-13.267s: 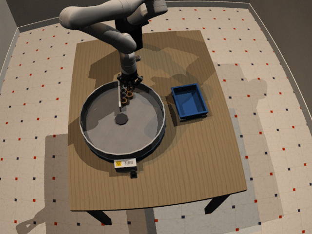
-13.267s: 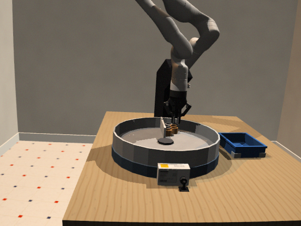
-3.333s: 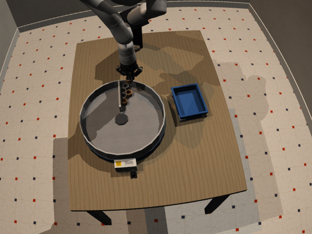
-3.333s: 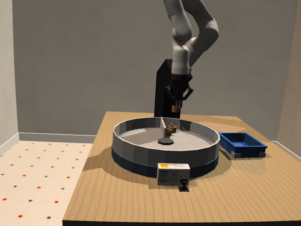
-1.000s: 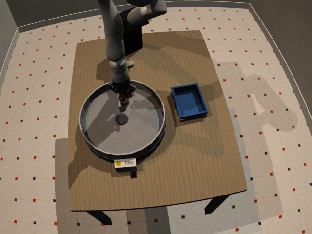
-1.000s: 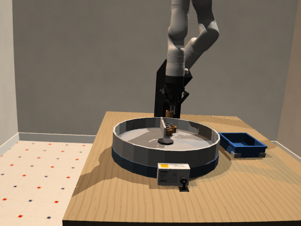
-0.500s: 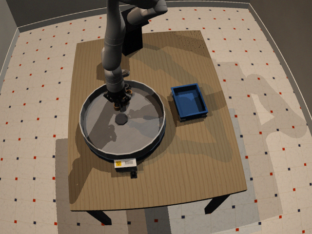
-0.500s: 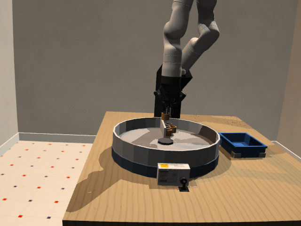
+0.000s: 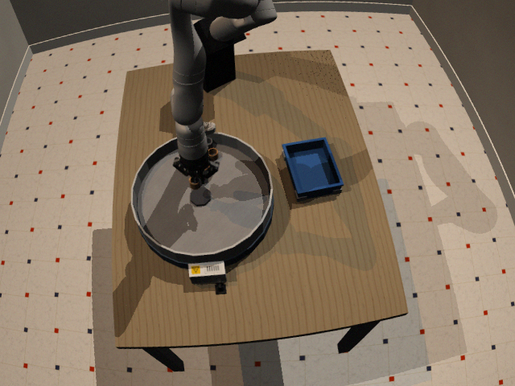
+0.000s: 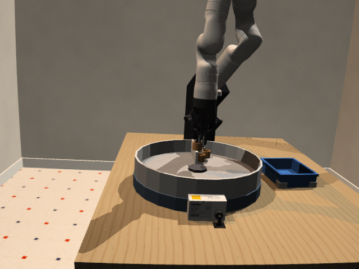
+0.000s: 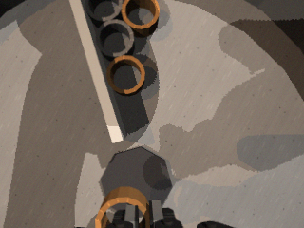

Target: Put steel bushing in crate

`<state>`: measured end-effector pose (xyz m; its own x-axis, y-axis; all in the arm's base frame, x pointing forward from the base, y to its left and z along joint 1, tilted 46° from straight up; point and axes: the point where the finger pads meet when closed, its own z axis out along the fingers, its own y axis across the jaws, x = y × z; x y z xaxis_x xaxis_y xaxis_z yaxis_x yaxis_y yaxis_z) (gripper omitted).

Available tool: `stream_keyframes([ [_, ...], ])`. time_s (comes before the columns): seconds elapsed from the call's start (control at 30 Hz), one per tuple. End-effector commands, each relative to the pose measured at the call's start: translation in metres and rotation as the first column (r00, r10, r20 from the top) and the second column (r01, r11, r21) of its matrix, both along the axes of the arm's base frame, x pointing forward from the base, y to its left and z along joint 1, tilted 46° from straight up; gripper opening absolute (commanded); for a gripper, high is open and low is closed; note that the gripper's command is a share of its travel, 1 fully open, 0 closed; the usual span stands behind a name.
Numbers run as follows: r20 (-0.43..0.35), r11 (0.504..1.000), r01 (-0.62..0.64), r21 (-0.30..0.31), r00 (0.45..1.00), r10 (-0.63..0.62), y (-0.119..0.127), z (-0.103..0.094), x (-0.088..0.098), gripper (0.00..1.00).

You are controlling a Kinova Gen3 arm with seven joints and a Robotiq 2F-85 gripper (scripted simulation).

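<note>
My gripper [image 9: 195, 176] [image 10: 201, 142] [image 11: 144, 215] is shut on the wall of an orange bushing [image 9: 194, 181] [image 10: 197, 145] [image 11: 122, 204]. It holds it just above the turning table [image 9: 166, 249] [image 10: 162, 179], near the dark hub [image 9: 200, 195] [image 10: 197, 167] [image 11: 138, 173]. On the table, beside a pale divider bar [image 11: 95, 66], lie two more orange bushings [image 11: 125, 74] [image 11: 140, 13] and grey steel bushings [image 11: 116, 37] [image 11: 105, 7]. One orange bushing [image 9: 213, 153] shows beside my wrist in the top view. The blue crate [image 9: 335, 168] [image 10: 301, 174] stands empty to the right of the turning table.
A white control box [image 9: 206, 269] [image 10: 206, 207] with a knob sits at the front of the turning table. The table's raised rim encircles the bushings. The arm's dark base [image 9: 218, 62] stands at the back of the wooden table [image 9: 290, 269].
</note>
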<state>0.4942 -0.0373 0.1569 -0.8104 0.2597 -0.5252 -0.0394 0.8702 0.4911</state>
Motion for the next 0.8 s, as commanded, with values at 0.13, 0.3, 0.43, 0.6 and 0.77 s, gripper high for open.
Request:
stream_keyframes([
  [0.13,-0.005,1.000,-0.006,0.010,1.000,0.007,0.005,-0.003,0.000,0.00],
  [0.3,-0.004,1.000,-0.007,0.008,1.000,0.007,0.009,-0.010,0.007,0.00],
  [0.43,-0.003,1.000,-0.008,0.006,1.000,0.009,0.016,-0.021,0.016,0.00],
  [0.6,-0.003,1.000,-0.008,0.006,1.000,0.009,0.016,-0.021,0.016,0.00],
  [0.77,-0.003,1.000,-0.008,0.006,1.000,0.009,0.016,-0.021,0.016,0.00],
])
